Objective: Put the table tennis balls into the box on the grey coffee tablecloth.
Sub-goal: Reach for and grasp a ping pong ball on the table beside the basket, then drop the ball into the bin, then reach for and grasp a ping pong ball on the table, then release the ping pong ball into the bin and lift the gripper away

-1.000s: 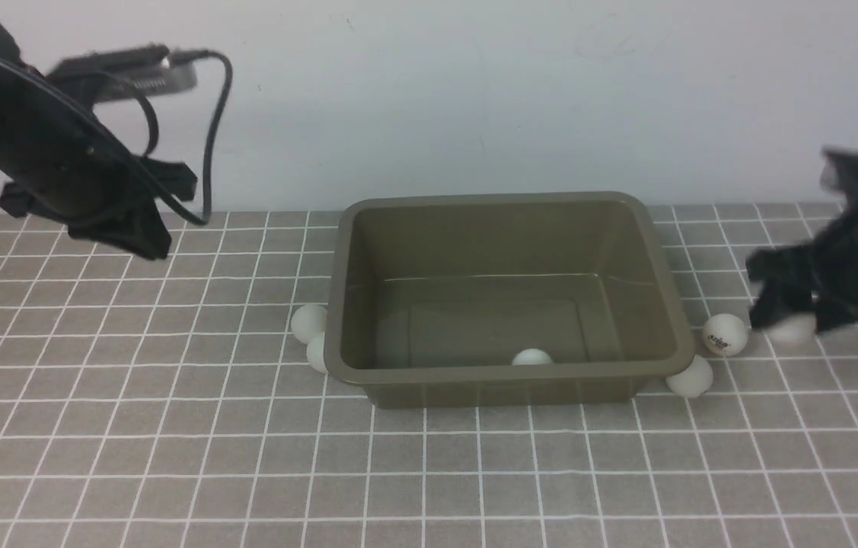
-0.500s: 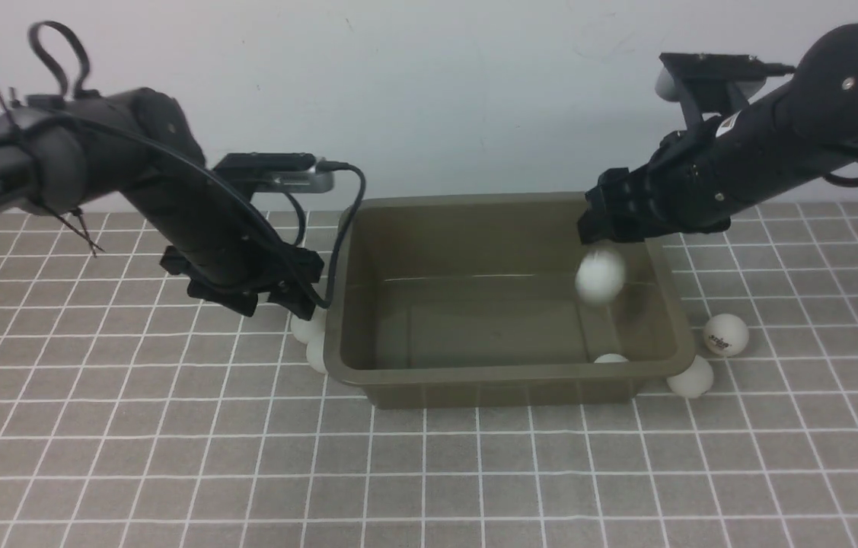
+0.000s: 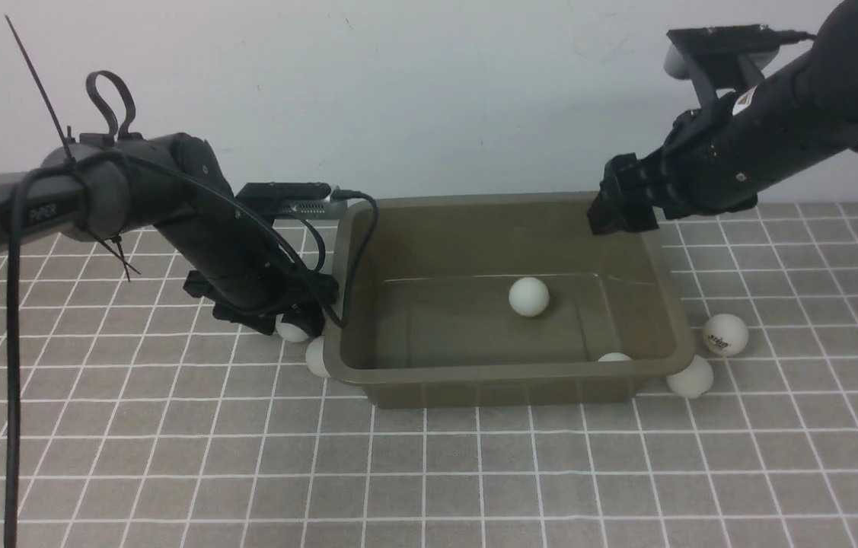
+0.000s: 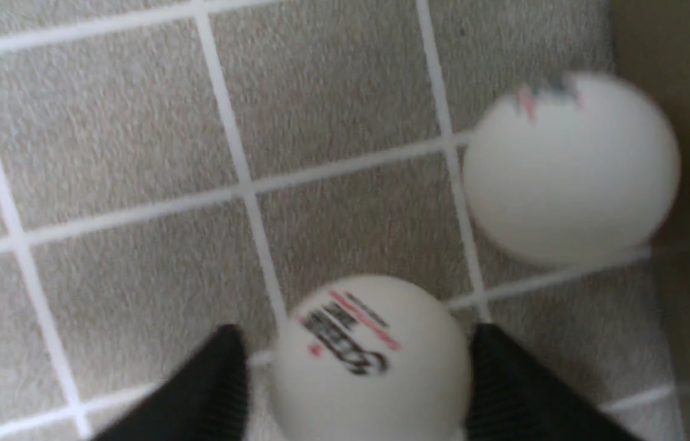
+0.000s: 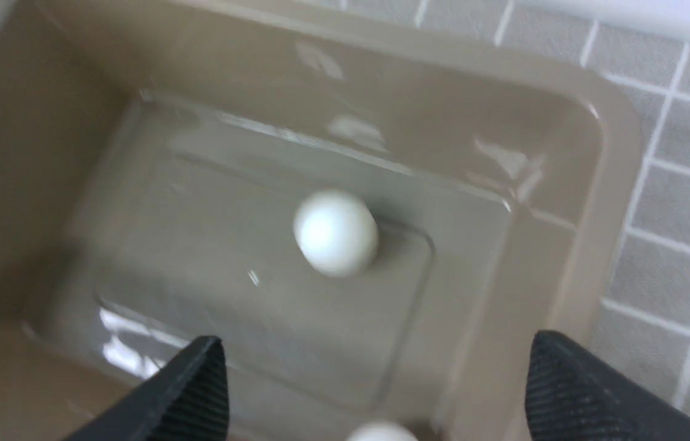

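Left hand [image 3: 294, 323] is down at the grey coffee tablecloth [image 3: 429, 472], just off the box [image 3: 505, 374] by its left wall, near the front corner. Its fingers [image 4: 216, 392] sit either side of the logo ball [image 4: 369, 361], which rests on the cloth. A sliver of cloth shows on one side, the other side looks in contact. It's not actually clamped yet. The neighbour ball [image 4: 571, 168] sits just beside it, up against the box wall, untouched.

Right hand [image 3: 615, 219] hangs above the box's far-right corner. Fingers spread wide, nothing between them: released.

Two table tennis balls are in the box:
- The centre ball [image 3: 529, 296] is mid-floor.
- The front-wall ball [image 3: 614, 357] is toward the right, mostly hidden behind the rim.

Two more are outside on the right:
- The corner ball [image 3: 690, 377] touches the box's front-right corner.
- The printed ball [image 3: 725, 334] is just past it, clear of the box.

Six visible: two in, four out.
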